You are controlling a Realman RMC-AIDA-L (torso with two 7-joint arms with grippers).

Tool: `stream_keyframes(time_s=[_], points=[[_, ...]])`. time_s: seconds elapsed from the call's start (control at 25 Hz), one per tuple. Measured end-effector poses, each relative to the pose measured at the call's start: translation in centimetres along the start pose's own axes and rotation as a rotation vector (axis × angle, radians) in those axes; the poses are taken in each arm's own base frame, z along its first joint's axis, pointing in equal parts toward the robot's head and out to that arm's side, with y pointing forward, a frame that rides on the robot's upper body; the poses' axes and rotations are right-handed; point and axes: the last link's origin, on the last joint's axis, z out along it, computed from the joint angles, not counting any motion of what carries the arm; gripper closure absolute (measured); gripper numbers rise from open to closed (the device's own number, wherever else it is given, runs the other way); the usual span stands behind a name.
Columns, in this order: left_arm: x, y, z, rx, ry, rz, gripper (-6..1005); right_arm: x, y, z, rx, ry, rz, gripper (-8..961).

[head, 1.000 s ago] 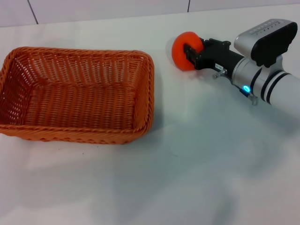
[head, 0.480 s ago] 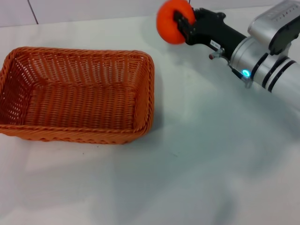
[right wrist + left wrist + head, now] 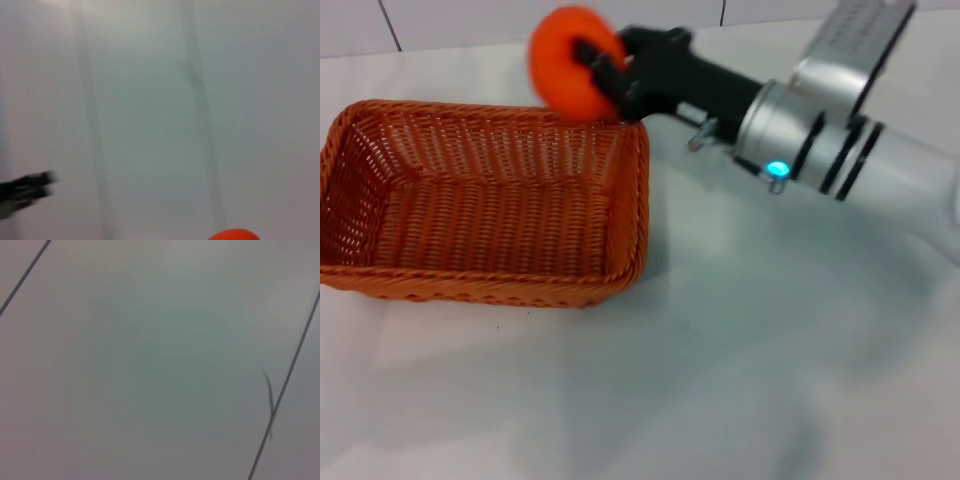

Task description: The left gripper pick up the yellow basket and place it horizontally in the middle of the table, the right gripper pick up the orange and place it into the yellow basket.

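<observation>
The right pincer [image 3: 592, 68] is clamped on the orange [image 3: 572, 62], holding it in the air above the far rim of the orange basket [image 3: 480, 200], which sits flat on the counter [image 3: 770, 350] below. Step 2, the carry, looks underway; next likely means centring over the basket, lowering, releasing. The left pincer is out of sight.

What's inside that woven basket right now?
The orange basket shows only bare weave inside. The orange is in the right hand, above the far rim, which it partly hides.
</observation>
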Motion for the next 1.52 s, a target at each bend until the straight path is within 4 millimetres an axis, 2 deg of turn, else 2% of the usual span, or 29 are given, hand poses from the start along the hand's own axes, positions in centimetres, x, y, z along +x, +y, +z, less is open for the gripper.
stream_keyframes(time_s=[0.12,0.24,0.72,0.96,1.04,1.28,1.52], points=[[-0.1,0.1,0.0,0.001,-0.002,0.008,298,0.1,-2.0,1.0,0.097,-0.017,-0.019,749],[-0.2,0.1,0.0,0.002,-0.004,0.007,298,0.2,-3.0,1.5,0.142,-0.02,-0.019,761],[-0.1,-0.2,-0.4,0.013,0.003,0.006,299,0.2,-3.1,1.2,0.146,-0.011,0.007,801],[-0.1,-0.2,-0.4,0.011,0.004,0.007,299,0.2,-3.1,1.2,0.145,-0.011,0.015,614],[-0.1,-0.2,-0.4,0.011,0.005,0.007,298,0.2,-3.1,1.2,0.145,-0.01,0.018,358],[-0.1,-0.2,-0.4,0.012,0.004,0.007,298,0.2,-3.1,1.2,0.144,-0.01,0.014,118],[-0.1,-0.2,-0.4,0.016,0.002,0.051,299,0.6,-1.7,0.9,0.045,0.04,-0.15,57]])
